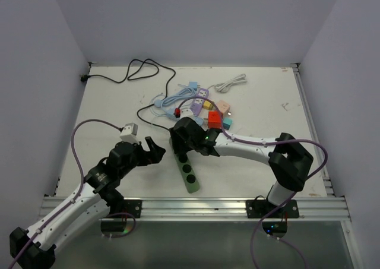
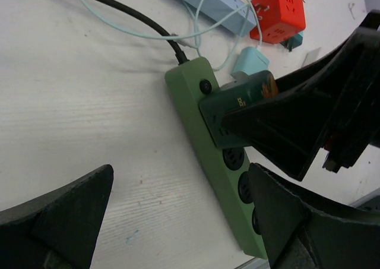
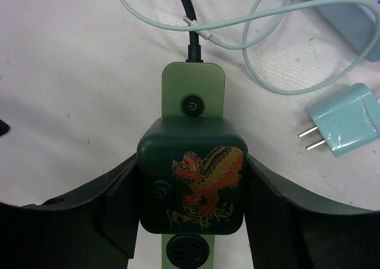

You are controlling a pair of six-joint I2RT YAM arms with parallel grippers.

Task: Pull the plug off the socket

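Artwork of a red-and-gold dragon (image 3: 209,173) covers the dark green plug (image 3: 157,153), the gold characters beneath it too stylised to read. A power symbol marks the button (image 3: 192,105) on the green power strip (image 3: 172,85). The plug sits in the socket next to that button, and the right gripper (image 1: 183,137) has its fingers (image 3: 116,215) clamped on both sides. The left gripper (image 1: 154,148) hangs spread wide, holding nothing. The scuffed white table (image 1: 261,103) stands between pale lavender walls (image 1: 196,19).
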